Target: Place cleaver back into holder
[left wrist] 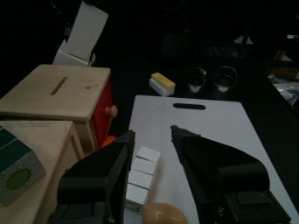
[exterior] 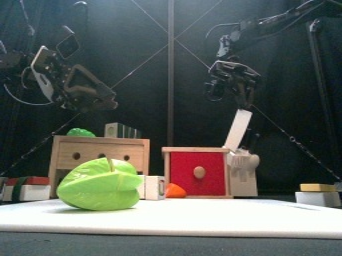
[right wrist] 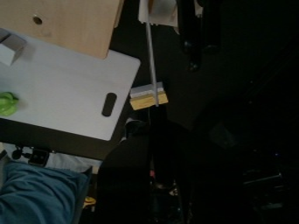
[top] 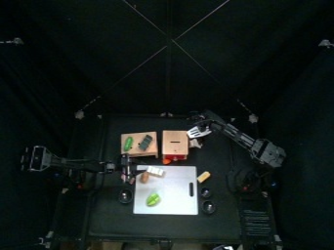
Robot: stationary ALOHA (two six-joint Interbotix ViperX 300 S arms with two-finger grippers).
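Observation:
My right gripper (top: pixel 196 129) is shut on the dark handle of the cleaver (exterior: pixel 238 128). Its pale blade hangs tilted, tip down, just above the holder, a white block. In the right wrist view the blade shows edge-on as a thin pale line (right wrist: pixel 152 57) beside the holder (right wrist: pixel 70 22). In the left wrist view the blade (left wrist: pixel 82 31) stands behind the wooden box with the red drawer (left wrist: pixel 59 92). My left gripper (left wrist: pixel 149 131) is open and empty, over the far-left corner of the white cutting board (left wrist: pixel 205 149).
A tan board with green shapes (top: pixel 139 143) stands left of the holder. A green vegetable (exterior: pixel 99 185) lies on the cutting board (top: pixel 167 186), with white cubes (left wrist: pixel 142 171) and an orange piece (left wrist: pixel 163 213) nearby. A yellow-and-white block (left wrist: pixel 162 83) lies past the board. A person's leg (right wrist: pixel 47 197) shows outside the pen.

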